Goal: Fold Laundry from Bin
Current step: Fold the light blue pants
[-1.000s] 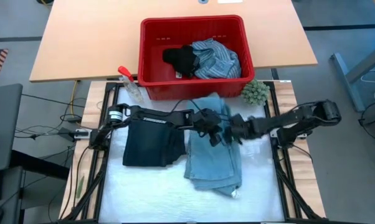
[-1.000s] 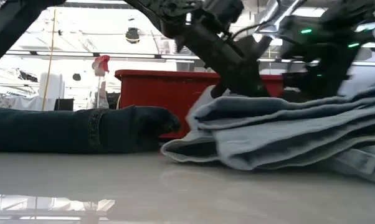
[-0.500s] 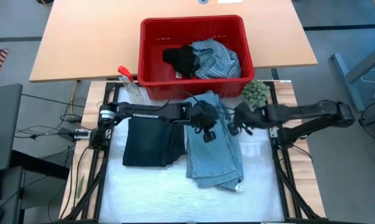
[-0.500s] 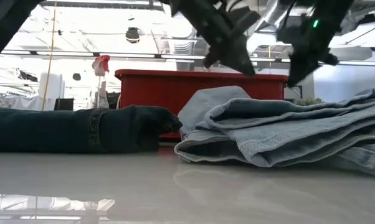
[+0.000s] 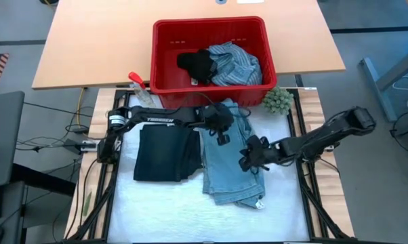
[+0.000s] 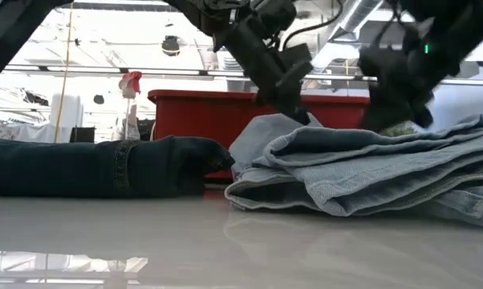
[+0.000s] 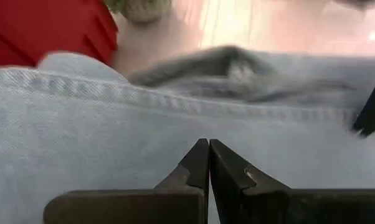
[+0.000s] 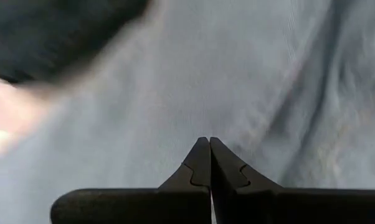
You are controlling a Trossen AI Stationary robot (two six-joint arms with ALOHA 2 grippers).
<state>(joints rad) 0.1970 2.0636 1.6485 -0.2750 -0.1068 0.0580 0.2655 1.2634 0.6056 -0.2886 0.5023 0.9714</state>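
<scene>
Table garments: two; light blue denim jeans (image 5: 230, 161) right, dark navy piece (image 5: 165, 154) left.
Red plastic bin (image 5: 165, 88), far: striped shirt (image 5: 234, 64), black piece (image 5: 197, 65).
End effectors: left end effector (image 5: 221, 130), right end effector (image 5: 248, 159), both clenched empty over jeans.

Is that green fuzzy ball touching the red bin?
Touching, it seems: the high view shows the green ball pressed against the red bin at its corner, no gap visible.
</scene>
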